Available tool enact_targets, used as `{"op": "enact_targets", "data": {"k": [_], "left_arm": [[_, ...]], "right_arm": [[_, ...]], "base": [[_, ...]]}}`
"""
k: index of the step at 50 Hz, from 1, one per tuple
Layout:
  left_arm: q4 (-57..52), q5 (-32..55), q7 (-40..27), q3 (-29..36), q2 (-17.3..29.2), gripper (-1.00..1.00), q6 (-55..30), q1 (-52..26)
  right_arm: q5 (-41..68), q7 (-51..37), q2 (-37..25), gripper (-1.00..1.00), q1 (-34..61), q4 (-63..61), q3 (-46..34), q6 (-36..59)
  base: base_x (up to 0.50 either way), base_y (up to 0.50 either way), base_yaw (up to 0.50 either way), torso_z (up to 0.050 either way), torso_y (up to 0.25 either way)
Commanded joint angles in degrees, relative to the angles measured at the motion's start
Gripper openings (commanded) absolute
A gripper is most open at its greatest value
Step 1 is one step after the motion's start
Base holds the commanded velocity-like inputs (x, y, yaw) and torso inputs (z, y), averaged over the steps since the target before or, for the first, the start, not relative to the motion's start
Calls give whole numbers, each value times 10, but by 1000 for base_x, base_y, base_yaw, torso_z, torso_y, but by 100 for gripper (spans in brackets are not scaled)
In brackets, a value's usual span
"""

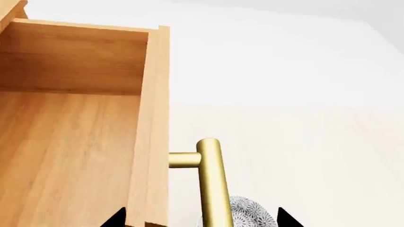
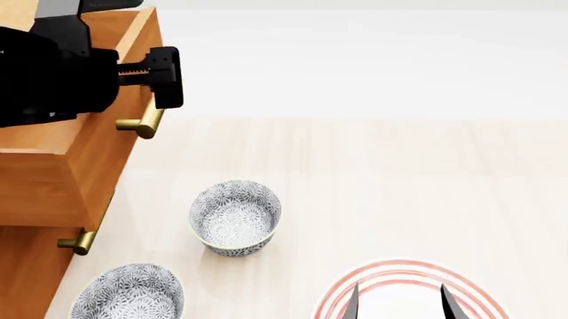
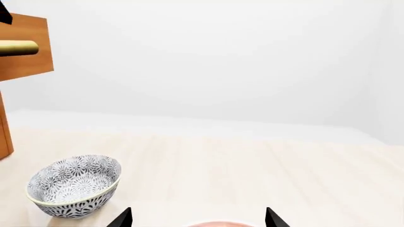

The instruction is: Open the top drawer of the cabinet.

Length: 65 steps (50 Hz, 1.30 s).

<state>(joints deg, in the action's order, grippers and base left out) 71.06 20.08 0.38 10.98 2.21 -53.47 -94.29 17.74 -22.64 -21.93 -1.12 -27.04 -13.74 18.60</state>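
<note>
The cabinet [image 2: 25, 279] stands at the left edge of the head view. Its top drawer [image 2: 93, 159] is pulled out, and the left wrist view shows the lighter wood box [image 1: 63, 142] inside. The brass bar handle [image 1: 213, 182] sticks out from the drawer front [image 1: 151, 142]. My left gripper [image 1: 202, 220] is open over the drawer front. One fingertip is above the drawer's inside and the other is beyond the handle, so the handle lies between them untouched. From the head camera, the left gripper [image 2: 133, 83] hangs above the handle [image 2: 142, 124]. My right gripper [image 2: 400, 302] is open and empty, far from the cabinet.
Two grey patterned bowls [image 2: 235, 217] [image 2: 127, 292] sit on the pale wood table right in front of the cabinet. A red-ringed plate [image 2: 333, 296] lies under the right gripper. A lower drawer's handle [image 2: 82, 240] juts out below the top one.
</note>
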Motion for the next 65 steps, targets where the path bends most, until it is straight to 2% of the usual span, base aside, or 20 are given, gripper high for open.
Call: {"op": "enact_targets", "data": {"k": [1, 17, 34, 46, 52, 58, 65], "left_arm": [[-51, 64, -23, 25, -22, 100, -32, 39], [-70, 399, -108, 266, -22, 100, 15, 48], [-106, 598, -156, 428, -22, 100, 57, 39], [-114, 856, -176, 655, -22, 100, 168, 27], [-131, 951, -185, 756, -22, 100, 208, 12], [-152, 994, -185, 798, -22, 100, 232, 8], [-174, 1016, -194, 808, -22, 100, 242, 1]], "right_arm": [[3, 2, -1, 100, 0, 5, 0, -5], [11, 8, -5, 100, -5, 16, 6, -19], [10, 6, -7, 100, -7, 10, -1, -18], [5, 6, -3, 100, -2, 22, -11, -20], [10, 6, -7, 100, 3, 17, -9, -12], [10, 8, -6, 100, 1, 27, -9, -20], [14, 10, -7, 100, 2, 29, -9, -20]], "base": [[0, 0, 0, 0, 0], [0, 0, 0, 0, 0], [0, 0, 0, 0, 0], [0, 0, 3, 0, 0], [0, 0, 1, 0, 0], [0, 0, 2, 0, 0], [0, 0, 2, 0, 0]]}}
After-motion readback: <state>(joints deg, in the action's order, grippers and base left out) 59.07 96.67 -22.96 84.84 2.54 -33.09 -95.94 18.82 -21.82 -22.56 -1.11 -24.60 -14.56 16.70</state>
